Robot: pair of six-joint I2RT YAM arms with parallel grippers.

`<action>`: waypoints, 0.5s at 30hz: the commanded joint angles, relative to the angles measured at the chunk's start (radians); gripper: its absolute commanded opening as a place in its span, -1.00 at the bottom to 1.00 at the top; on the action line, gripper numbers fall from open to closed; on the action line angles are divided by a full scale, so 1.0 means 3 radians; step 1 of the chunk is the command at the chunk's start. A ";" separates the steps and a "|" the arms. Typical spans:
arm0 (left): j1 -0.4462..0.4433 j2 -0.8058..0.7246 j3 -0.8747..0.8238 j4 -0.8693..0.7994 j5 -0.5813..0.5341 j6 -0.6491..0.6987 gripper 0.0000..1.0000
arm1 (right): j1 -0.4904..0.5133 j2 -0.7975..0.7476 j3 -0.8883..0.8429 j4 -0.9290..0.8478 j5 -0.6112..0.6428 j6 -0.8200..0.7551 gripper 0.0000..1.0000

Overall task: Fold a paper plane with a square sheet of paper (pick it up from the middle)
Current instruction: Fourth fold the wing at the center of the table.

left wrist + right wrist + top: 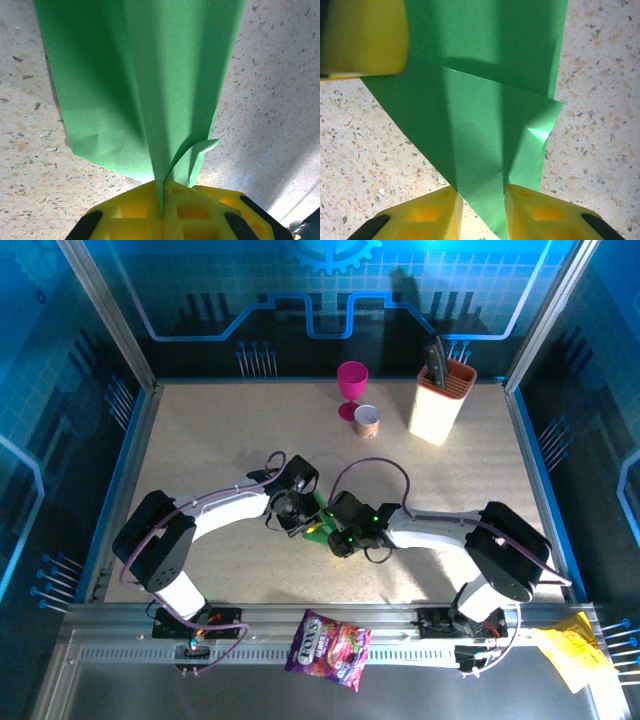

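Observation:
The square sheet of paper [135, 80] is bright green and folded into a long creased shape with layered flaps. It lies over the speckled table at the middle, between the two arms [317, 529]. My left gripper [163, 194] is shut on its raised centre crease, and one loose flap curls up beside the yellow fingers. In the right wrist view the paper [485, 125] narrows to a point that runs down between the fingers of my right gripper [481, 212]. Those jaws stand apart and the paper lies flat in the gap.
A pink goblet [352, 388], a small can [368, 420] and a cream and orange holder with dark utensils [440, 400] stand at the back. A purple snack bag [328, 648] and crumpled yellow paper [570, 650] lie on the near rail.

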 commanded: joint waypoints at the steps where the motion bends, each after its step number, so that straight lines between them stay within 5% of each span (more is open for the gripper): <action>1: 0.0008 -0.0041 0.0031 -0.0142 -0.0039 0.0040 -1.00 | 0.0032 0.0050 0.0064 -0.0071 0.0026 -0.0005 -0.47; 15: -0.0003 -0.0026 0.0064 -0.0171 -0.0054 0.0031 -1.00 | 0.0011 0.0147 -0.0052 0.0017 0.0021 0.0018 -0.56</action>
